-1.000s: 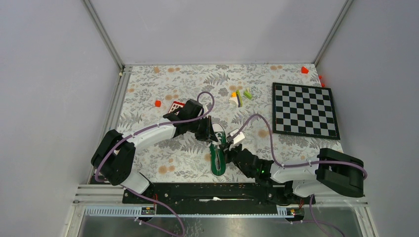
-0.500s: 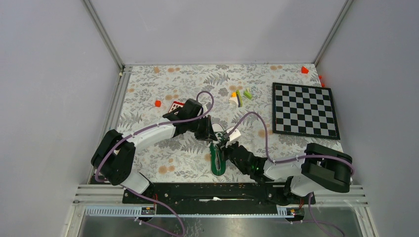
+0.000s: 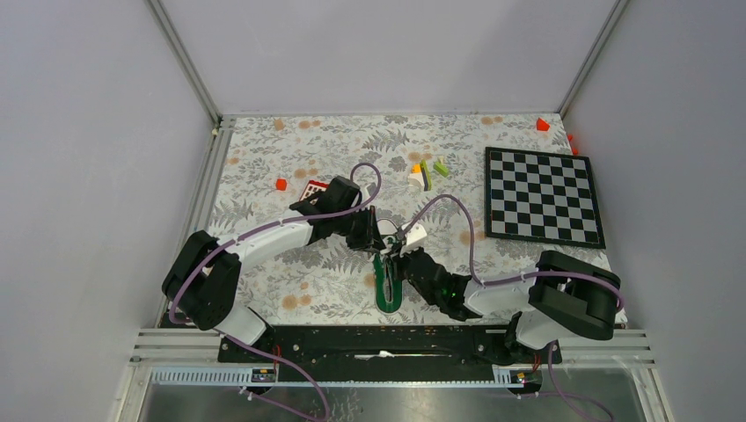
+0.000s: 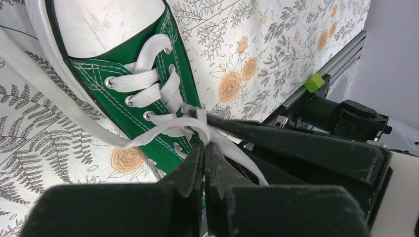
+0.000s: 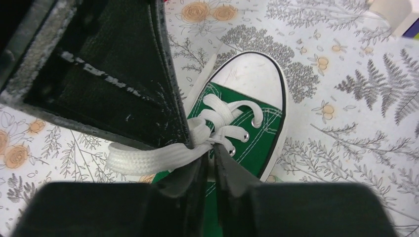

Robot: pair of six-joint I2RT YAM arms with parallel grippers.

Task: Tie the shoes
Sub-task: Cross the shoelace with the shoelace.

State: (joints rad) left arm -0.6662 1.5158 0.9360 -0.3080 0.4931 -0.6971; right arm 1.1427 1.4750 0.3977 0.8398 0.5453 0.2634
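The green sneaker [image 3: 385, 286] lies mid-table, its white toe cap pointing away from the arm bases. In the left wrist view, the shoe [image 4: 143, 79] sits above my left gripper [image 4: 203, 144], which is shut on a white lace [image 4: 163, 133] at the crossing over the eyelets. In the right wrist view, my right gripper [image 5: 212, 152] is slightly open at a flat white lace [image 5: 148, 158] over the shoe [image 5: 257, 138]. Both grippers meet over the laces in the top view, left gripper [image 3: 373, 236] and right gripper [image 3: 396, 255]. The left gripper's body [image 5: 99, 74] hides part of the shoe.
A chessboard [image 3: 544, 195] lies at the right. A red-and-white keypad-like block [image 3: 314, 189] sits behind the left arm. Small coloured blocks [image 3: 427, 171] lie beyond the shoe. Red pieces lie at the left [image 3: 281, 184] and back right [image 3: 543, 124].
The right arm has pushed left and forward, keeping its gripper over the laces next to the left gripper. The left arm and the shoe have hardly moved.
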